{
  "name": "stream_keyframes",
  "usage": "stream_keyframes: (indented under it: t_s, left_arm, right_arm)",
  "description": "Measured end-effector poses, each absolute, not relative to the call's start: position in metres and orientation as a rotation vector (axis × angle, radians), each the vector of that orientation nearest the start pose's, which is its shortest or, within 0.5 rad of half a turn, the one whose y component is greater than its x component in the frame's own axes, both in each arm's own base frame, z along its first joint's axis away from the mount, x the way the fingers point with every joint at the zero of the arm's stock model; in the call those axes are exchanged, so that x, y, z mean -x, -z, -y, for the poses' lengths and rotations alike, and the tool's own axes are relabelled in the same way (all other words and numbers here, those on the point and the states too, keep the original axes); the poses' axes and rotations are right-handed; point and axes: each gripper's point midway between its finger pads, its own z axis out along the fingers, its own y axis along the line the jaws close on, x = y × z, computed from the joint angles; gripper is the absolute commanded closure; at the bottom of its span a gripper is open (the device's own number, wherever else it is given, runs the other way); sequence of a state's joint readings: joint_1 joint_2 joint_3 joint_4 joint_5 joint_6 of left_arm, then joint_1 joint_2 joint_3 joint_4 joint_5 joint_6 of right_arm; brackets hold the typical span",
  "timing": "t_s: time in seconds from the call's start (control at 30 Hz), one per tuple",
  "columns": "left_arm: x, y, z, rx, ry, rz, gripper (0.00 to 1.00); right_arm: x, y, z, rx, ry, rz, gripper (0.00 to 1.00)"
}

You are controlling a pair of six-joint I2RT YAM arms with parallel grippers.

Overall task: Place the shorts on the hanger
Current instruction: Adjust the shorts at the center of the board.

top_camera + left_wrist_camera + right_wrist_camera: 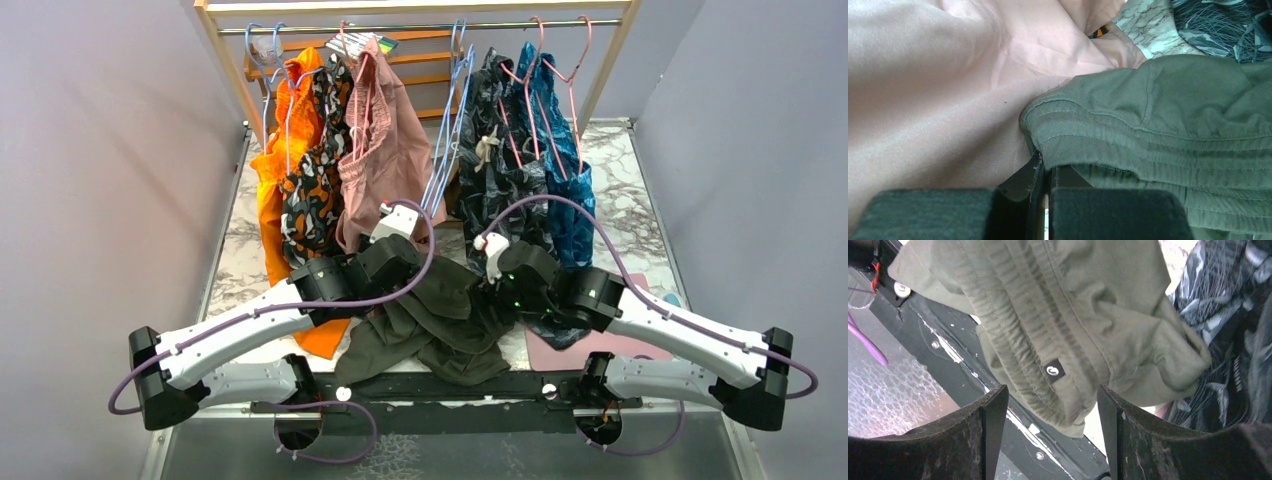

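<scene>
"Below the rack (420, 6), on its near side, your shorts (440, 320) hang in a crumpled bundle between the two arms, low over the desk (620, 180). The overhead view gives you that much, but it shows neither gripper's fingertips."

"So what do the wrist views add?"

"Your left gripper (1047, 175) is pinched together on the ribbed edge of the waistband. Behind it, the dusty-pink shorts (948, 75) from the rack fill that view. Your right gripper (1050, 390) has its fingers (993, 430) standing well apart. The olive waistband, with a small black tag (1054, 371), hangs just beyond them, and I can't tell whether cloth touches either finger."

"And the hanger?"

"Only the overhead view shows it. The light-blue hanger (445, 150) hangs from the rack's rail, about midway along, bunched with several alike. It is bare wire, well apart from your shorts, which sit lower and nearer the arm bases."
</scene>
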State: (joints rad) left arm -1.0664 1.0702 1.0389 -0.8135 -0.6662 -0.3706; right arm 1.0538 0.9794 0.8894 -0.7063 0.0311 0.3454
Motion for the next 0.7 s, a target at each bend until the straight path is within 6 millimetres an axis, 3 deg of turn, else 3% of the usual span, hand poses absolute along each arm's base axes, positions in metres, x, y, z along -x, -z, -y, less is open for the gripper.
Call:
stream_keyframes:
  t_s: [0.3, 0.7]
  left_arm:
    - [-0.223, -0.214, 0.178, -0.485, -0.034, -2.149, 1.00]
    - [-0.228, -0.215, 0.187, -0.511, -0.001, -2.145, 1.00]
  right_arm:
    - [-0.151, -0.205, -0.268, 1.024, -0.546, -2.195, 0.32]
    - [-0.136, -0.163, -0.249, 1.267, -0.478, -2.196, 0.36]
